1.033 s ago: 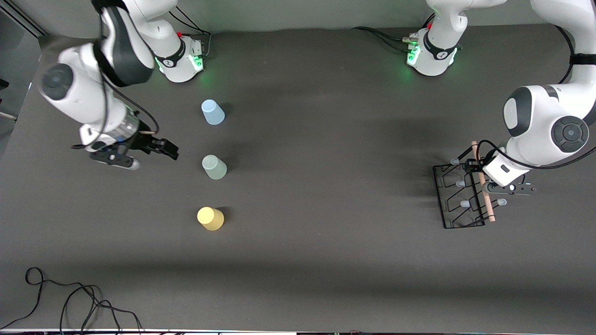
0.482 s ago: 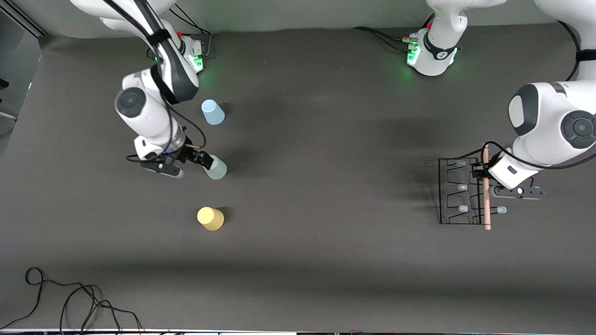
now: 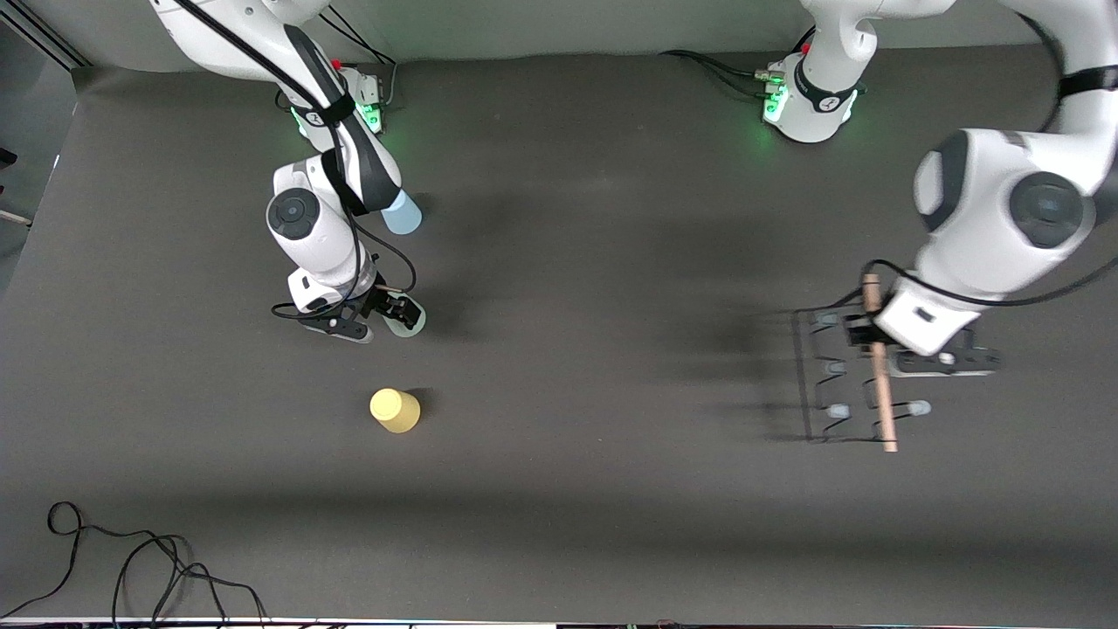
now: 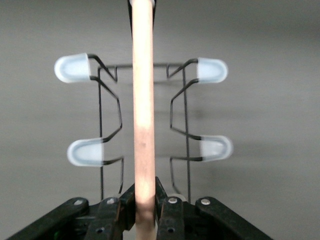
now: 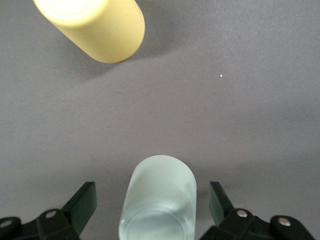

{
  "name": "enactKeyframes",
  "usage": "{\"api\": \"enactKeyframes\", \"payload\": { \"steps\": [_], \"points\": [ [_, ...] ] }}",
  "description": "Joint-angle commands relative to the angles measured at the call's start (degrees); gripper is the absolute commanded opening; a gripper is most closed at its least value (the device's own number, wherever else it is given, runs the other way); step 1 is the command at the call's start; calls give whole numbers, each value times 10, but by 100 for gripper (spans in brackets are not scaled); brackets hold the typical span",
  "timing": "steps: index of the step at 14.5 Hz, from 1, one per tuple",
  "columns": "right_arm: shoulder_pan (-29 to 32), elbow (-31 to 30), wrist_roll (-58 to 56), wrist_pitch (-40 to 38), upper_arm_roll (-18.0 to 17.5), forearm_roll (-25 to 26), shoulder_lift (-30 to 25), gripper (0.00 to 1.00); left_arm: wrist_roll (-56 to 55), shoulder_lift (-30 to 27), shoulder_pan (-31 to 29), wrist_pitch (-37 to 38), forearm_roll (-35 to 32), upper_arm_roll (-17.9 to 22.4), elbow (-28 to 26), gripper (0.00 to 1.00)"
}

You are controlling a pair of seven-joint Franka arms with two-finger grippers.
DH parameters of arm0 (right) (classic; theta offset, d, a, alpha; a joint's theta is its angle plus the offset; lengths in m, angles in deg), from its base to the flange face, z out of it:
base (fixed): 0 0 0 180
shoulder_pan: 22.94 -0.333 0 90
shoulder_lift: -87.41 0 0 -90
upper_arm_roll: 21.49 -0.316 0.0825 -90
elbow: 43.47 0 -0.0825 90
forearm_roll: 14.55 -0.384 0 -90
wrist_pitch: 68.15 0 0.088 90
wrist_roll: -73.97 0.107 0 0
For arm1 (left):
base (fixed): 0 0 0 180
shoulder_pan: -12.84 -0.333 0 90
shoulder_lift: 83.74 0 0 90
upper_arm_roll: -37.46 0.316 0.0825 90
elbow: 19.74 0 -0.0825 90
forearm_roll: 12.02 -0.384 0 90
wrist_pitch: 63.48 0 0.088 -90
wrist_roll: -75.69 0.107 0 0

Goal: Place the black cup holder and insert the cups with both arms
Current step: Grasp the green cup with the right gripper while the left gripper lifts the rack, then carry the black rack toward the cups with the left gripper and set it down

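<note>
My left gripper (image 3: 873, 336) is shut on the light wooden rod (image 3: 879, 384) of the black cup holder (image 3: 825, 389) and holds the rack near the left arm's end of the table. In the left wrist view the rod (image 4: 143, 100) sits between my left gripper's (image 4: 144, 205) jaws, with pale-tipped prongs (image 4: 72, 67) below. My right gripper (image 3: 390, 312) is open around the pale green cup (image 3: 409, 323). In the right wrist view the green cup (image 5: 159, 200) stands between the spread fingers of my right gripper (image 5: 152, 205), with gaps on both sides. The yellow cup (image 3: 395, 410) stands nearer the camera and also shows in the right wrist view (image 5: 95, 25). The light blue cup (image 3: 403, 215) is partly hidden by the right arm.
The dark table mat (image 3: 594, 262) lies between the cups and the rack. A black cable (image 3: 131, 568) lies at the near corner toward the right arm's end. The arms' green-lit bases (image 3: 790, 100) stand along the table's back edge.
My right gripper has swung in from the table's end and now straddles the green cup. My left gripper has shifted the rack a little toward the table's middle.
</note>
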State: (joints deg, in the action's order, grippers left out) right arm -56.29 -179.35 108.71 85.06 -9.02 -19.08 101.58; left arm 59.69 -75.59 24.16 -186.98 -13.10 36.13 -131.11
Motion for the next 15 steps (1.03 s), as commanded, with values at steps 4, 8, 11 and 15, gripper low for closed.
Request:
{"api": "enactKeyframes", "payload": {
  "steps": [4,8,11,15],
  "points": [
    [-12,-10,-6,7,4,-11,10,100,-226,10,146,-62,-4,7,12,0],
    [-28,-10,-6,7,4,-11,23,100,-350,57,244,-60,-9,7,67,0],
    [-28,-9,-6,7,3,-11,24,50,-446,98,308,-60,-43,7,106,0],
    [-28,-7,-6,-11,4,-12,-2,0,-530,160,351,-78,-84,7,154,0]
  ]
}}
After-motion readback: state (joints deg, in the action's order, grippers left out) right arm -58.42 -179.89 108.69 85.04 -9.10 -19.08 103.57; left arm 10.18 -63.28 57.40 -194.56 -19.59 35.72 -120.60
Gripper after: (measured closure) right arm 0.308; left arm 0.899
